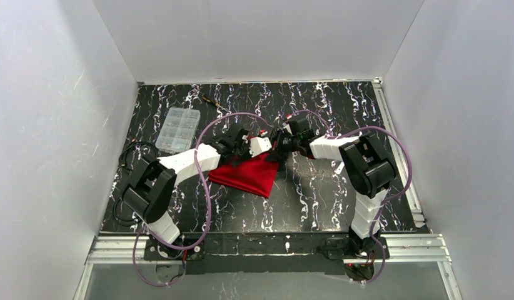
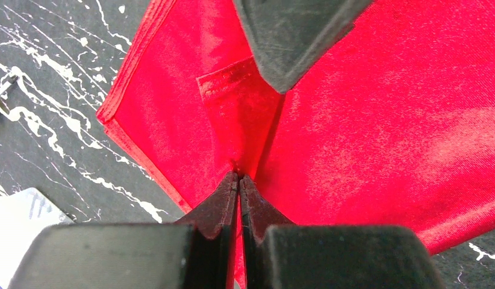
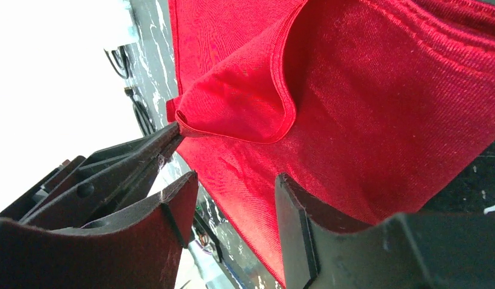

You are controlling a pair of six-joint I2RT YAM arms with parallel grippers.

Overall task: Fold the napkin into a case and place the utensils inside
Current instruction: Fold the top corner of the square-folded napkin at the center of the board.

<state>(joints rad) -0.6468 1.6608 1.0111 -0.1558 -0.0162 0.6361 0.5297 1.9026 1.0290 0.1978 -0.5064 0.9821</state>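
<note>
Top external view gives us the napkin point(image 1: 247, 178) near the middle of the worktop point(image 1: 317, 203). It is a bright red folded wedge between the two arms, its far edge drawn up to where both wrists meet.

We judge the folding to be partway. The cloth is doubled into layers, but it is not yet the narrow case with a diagonal edge, and nothing is tucked inside. We cannot pick out the utensils with any certainty in these views, so placing them is all still to do.

In the left wrist view the left pincer point(image 2: 239, 179) is closed tight. Its tips pinch a small ridge of the red cloth, and creases fan out from that point. In the right wrist view the right pincer point(image 3: 233, 198) has its jaws well apart. Cloth shows in the gap beyond them, but as far as we can see neither finger presses on it, so it holds nothing.

The fabric is a fine ribbed weave with a slight sheen and a stitched hem. One hemmed corner point(image 2: 224, 81) lies turned over, and one layer curls in a soft rounded lip over the layer beneath. The pincer fingers are matte black wedges. The worktop is glossy black with white marble veining.

Far left, well apart from the napkin, sits a clear plastic compartment box point(image 1: 176, 129). Black cables point(image 1: 126, 159) loop at the left edge.
</note>
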